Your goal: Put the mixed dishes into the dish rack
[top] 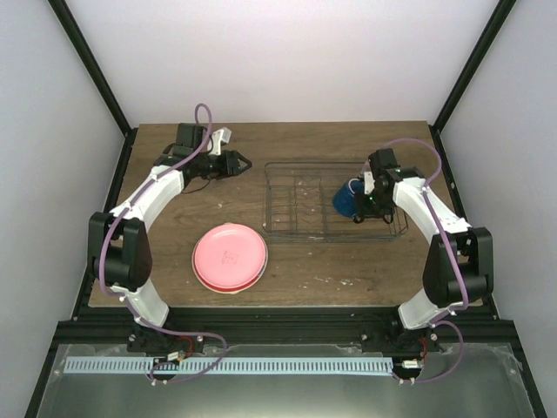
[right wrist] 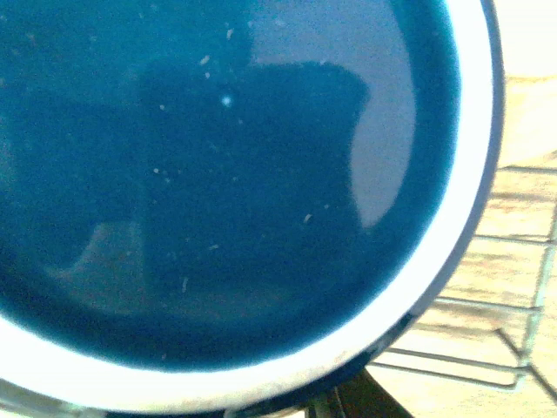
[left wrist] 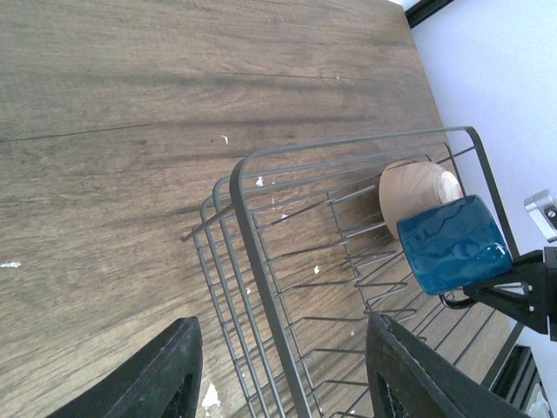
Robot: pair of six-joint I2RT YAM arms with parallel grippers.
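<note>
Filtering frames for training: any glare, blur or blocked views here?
Right wrist: dark blue mug fills the frame, soft, glossy glaze mirroring shapes, rim washed out. Left wrist: sharp on the dish rack, wall at right bright. Top: even light, faint shadows, rack wires thin but readable.

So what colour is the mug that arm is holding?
Dark, glossy blue. The mug shows best in the left wrist view.
</note>
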